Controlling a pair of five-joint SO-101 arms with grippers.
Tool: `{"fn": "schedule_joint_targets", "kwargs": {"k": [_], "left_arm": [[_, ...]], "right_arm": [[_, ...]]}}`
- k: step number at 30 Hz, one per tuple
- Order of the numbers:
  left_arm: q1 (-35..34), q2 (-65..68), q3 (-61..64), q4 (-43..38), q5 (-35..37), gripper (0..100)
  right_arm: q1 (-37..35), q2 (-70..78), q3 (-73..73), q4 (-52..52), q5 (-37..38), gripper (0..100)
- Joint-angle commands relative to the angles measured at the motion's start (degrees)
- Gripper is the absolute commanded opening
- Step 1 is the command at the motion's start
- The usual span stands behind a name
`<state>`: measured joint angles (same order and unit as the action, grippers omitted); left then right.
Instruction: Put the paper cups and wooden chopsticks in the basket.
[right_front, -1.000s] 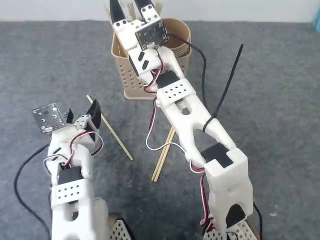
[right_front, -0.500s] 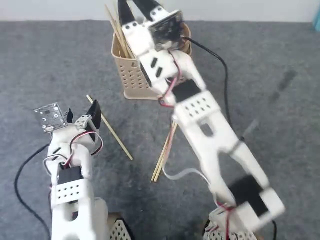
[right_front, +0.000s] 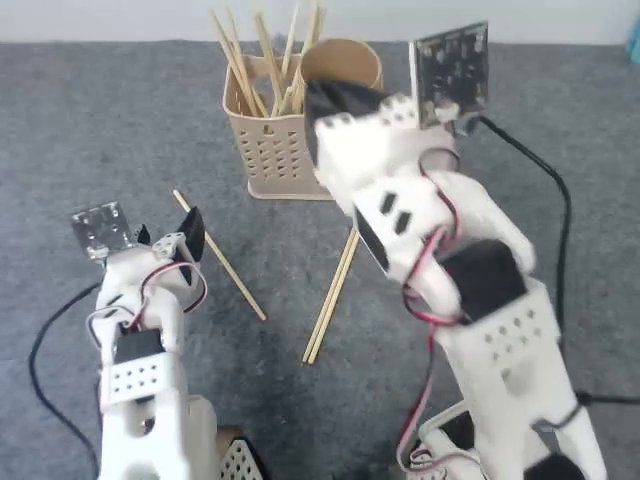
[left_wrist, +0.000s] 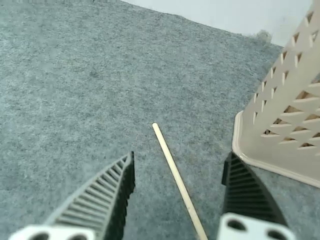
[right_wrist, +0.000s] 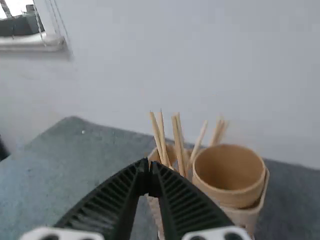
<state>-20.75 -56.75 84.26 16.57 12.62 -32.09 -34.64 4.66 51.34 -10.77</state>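
A beige perforated basket (right_front: 272, 150) stands at the back of the grey carpet, holding several upright wooden chopsticks (right_front: 255, 65) and a brown paper cup (right_front: 345, 62). My right gripper (right_front: 335, 100) hovers just in front of the basket; in the right wrist view its fingers (right_wrist: 149, 170) are shut with nothing in them, facing the cup (right_wrist: 228, 172). One chopstick (right_front: 222, 257) lies loose on the carpet, and a pair of chopsticks (right_front: 332, 296) lies further right. My left gripper (left_wrist: 180, 160) is open low over the single chopstick's (left_wrist: 172, 170) far end.
The carpet ends at a pale wall behind the basket (left_wrist: 280, 125). A black cable (right_front: 545, 180) runs from the right arm across the carpet's right side. The left arm's base sits at the near left edge.
The right arm has pulled back from over the basket, and its jaws have gone from open to shut. Chopsticks now stand in the basket. The left arm barely moved.
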Motion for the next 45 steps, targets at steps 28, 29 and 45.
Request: {"fn": "schedule_joint_targets", "kwargs": {"k": [28,29,45], "left_arm": [[3.3,67.3,-59.0,28.7,-0.2,19],[3.3,68.6,-60.6,29.9,-0.2,20],[5.4,78.9,-72.5,38.7,-0.4,4]], "right_arm": [[12.0,14.8,33.4,9.5,-17.2,0.9],[11.6,15.8,33.5,9.3,-17.3,0.9],[10.8,24.0,33.5,8.8,-17.1,0.9]]}}
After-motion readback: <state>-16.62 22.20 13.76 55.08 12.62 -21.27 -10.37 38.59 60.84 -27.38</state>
